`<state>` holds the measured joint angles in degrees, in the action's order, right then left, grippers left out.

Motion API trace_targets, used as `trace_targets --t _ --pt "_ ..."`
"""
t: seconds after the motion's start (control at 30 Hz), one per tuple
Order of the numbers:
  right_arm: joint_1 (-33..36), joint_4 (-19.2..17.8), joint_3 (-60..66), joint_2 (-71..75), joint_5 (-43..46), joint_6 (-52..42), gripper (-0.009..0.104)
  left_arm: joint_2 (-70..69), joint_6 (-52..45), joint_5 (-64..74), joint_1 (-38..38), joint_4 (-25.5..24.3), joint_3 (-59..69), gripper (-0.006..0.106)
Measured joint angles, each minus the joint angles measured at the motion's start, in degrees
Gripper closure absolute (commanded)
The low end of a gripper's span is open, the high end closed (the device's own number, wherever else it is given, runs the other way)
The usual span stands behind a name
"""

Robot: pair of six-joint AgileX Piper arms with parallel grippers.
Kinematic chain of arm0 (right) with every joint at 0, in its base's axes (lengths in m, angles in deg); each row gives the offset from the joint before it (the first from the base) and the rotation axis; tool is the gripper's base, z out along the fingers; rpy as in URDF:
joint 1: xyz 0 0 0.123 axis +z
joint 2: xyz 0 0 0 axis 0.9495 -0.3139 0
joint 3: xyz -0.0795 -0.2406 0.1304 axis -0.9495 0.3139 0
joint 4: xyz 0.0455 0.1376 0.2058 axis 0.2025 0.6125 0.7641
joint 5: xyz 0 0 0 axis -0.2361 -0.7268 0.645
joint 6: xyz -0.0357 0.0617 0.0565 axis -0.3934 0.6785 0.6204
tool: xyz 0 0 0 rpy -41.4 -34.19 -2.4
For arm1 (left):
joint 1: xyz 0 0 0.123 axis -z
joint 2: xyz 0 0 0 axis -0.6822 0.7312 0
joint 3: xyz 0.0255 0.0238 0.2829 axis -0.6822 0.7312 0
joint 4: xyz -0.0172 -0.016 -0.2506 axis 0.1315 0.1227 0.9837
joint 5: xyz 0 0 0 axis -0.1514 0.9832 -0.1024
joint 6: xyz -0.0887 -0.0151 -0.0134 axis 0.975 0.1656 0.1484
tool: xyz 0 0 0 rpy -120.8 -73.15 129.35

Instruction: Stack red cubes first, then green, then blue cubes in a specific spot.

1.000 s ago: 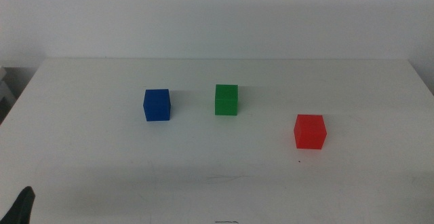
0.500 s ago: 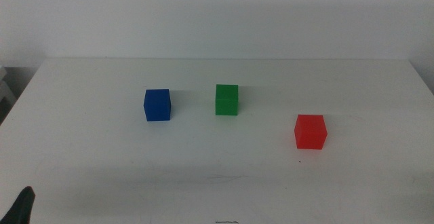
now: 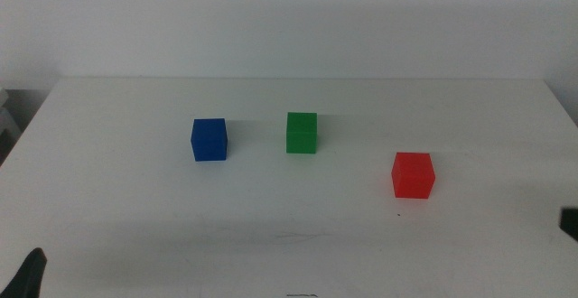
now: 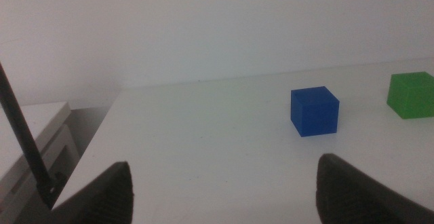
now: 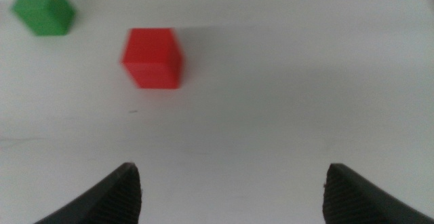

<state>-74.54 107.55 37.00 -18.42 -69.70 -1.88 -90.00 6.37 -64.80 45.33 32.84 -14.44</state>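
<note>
The red cube (image 3: pixel 413 174), right of the green (image 3: pixel 302 133), looks light, rigid, matte; pinch opposite flat faces. Right hand (image 5: pixel 230 183) and left hand (image 4: pixel 224 183) gape wide, empty.

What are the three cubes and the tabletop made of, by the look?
Red cube, green cube, blue cube: probably plastic or painted wood, can't tell which. Faces are uniformly coloured and matte, no glare, with crisp edges. Table: smooth white surface, likely laminate or painted board, with only a soft sheen.
</note>
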Motion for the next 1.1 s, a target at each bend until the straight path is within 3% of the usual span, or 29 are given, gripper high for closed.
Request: trace_targets --t 0.2,0.33,0.63,0.77,1.1 --pt "0.0 7.0 -8.1 -12.9 -2.5 -1.0 0.004 0.0 0.0 0.0 0.0 0.0 0.0 0.010" --pt "0.0 9.5 -8.2 -18.2 -0.1 -1.7 0.004 0.0 0.0 0.0 0.0 0.0 0.0 0.010" --pt "1.7 9.0 -17.6 -30.1 -2.6 -8.4 0.008 0.0 0.0 0.0 0.0 0.0 0.0 0.010" --pt "7.2 1.7 -25.3 -37.7 -3.3 -2.6 0.011 0.0 0.0 0.0 0.0 0.0 0.0 0.010" --pt "22.7 -25.6 -44.5 -57.9 -8.9 32.0 0.011 0.0 0.0 0.0 0.0 0.0 0.0 0.010"
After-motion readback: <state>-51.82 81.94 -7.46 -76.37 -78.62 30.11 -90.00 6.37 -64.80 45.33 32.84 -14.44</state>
